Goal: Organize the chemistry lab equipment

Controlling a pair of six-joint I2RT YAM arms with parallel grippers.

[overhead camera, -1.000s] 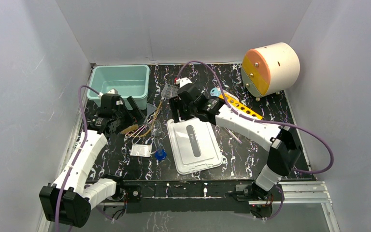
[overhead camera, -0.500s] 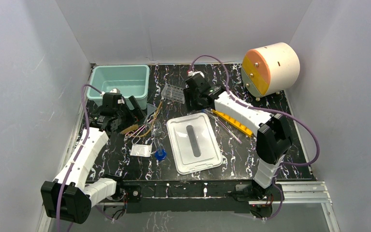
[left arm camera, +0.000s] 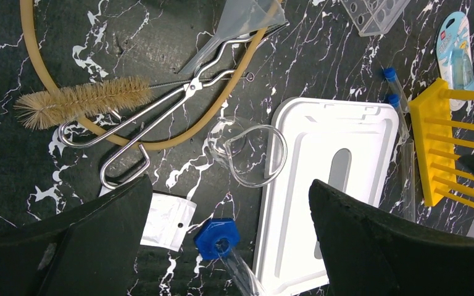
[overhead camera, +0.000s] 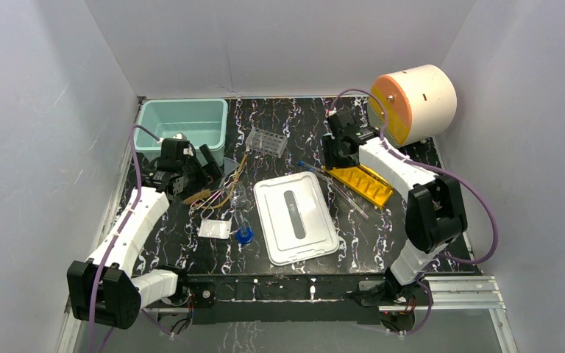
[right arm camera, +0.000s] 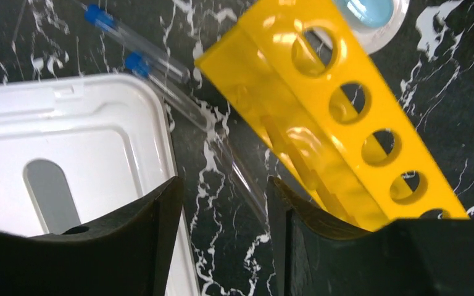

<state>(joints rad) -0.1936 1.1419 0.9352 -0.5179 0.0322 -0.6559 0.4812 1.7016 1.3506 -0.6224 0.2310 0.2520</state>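
Seeing left gripper (left arm camera: 228, 197) wide open and empty, hovering over the clutter on the left of the bench (overhead camera: 382, 228). Below it, brush (left arm camera: 80, 102) and tongs (left arm camera: 185, 92) lie across the tubing (left arm camera: 154, 147) loop, with the funnel (left arm camera: 241, 15) at the loop's far side. Flask (left arm camera: 253, 154) lies just beside the lid (left arm camera: 327, 142); packet (left arm camera: 166, 222) and a measuring cylinder with a blue base (left arm camera: 215, 237) sit nearer us. Right gripper (right arm camera: 225, 191) is partly open and we see nothing between its fingers. It hangs just beside the yellow rack (right arm camera: 284, 142), right of the lid. Three tubes (right arm camera: 154, 54) lie on the bench between lid and yellow rack. Clear rack (overhead camera: 266, 140) sits farther back, bin (overhead camera: 182, 103) at far left.
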